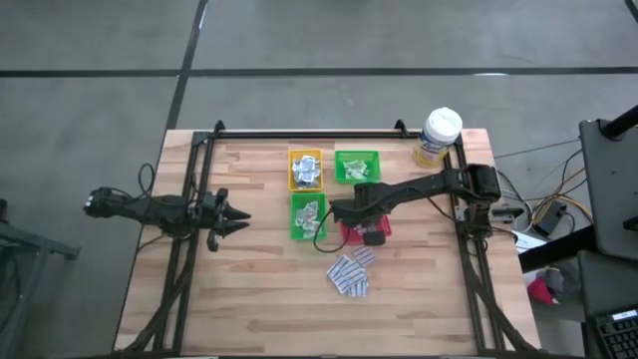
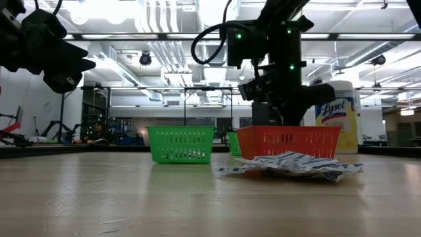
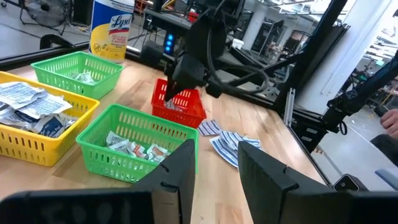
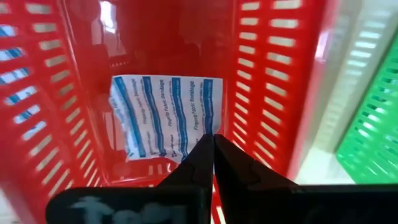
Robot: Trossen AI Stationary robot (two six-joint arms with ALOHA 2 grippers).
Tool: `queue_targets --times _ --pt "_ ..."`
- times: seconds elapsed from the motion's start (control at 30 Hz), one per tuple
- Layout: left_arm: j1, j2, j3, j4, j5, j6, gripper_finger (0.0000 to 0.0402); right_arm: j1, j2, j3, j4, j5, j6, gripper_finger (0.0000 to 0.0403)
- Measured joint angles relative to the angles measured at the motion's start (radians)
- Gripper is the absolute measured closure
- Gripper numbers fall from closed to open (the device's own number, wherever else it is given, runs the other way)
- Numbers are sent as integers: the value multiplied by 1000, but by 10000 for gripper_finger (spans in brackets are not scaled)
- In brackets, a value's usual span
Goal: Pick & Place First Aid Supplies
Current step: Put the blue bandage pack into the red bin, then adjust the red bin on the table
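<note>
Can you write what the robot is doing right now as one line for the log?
right gripper: shut, over red tray | blue-and-white pad: in red tray | left gripper: waiting at table's left

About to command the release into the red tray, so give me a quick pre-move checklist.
1. Right gripper inside the red tray: ok.
2. Blue-and-white bandage packet pinched at its edge by shut fingers: ok.
3. Packet within the tray walls: ok.
4. Left gripper parked apart, fingers open and holding nothing: ok.
5. Loose pile of packets waiting on the table: ok.
6. Other packets under this one: cannot tell.
</note>
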Motion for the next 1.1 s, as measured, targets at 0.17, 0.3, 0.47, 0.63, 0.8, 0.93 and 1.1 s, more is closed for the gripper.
queue_targets --times 0.17,0.3,0.47,0.63,0.8,0.93,1.1 --pt "0 0 0 0 0 -2 287 -1 34 0 -4 0 -6 394" --pt "0 0 0 0 0 -7 287 -1 38 0 -4 -1 2 394" --pt "0 0 0 0 0 -15 287 -2 21 0 -3 -2 2 394" --pt "0 0 0 0 0 -15 287 -3 16 0 -1 -7 4 394" --pt "0 0 0 0 0 -14 287 -6 15 0 -2 -8 6 394" --pt "0 0 0 0 0 -14 287 -6 2 21 -16 -8 5 394" --pt "0 1 0 0 0 -13 287 -6 -21 57 28 -8 -23 394"
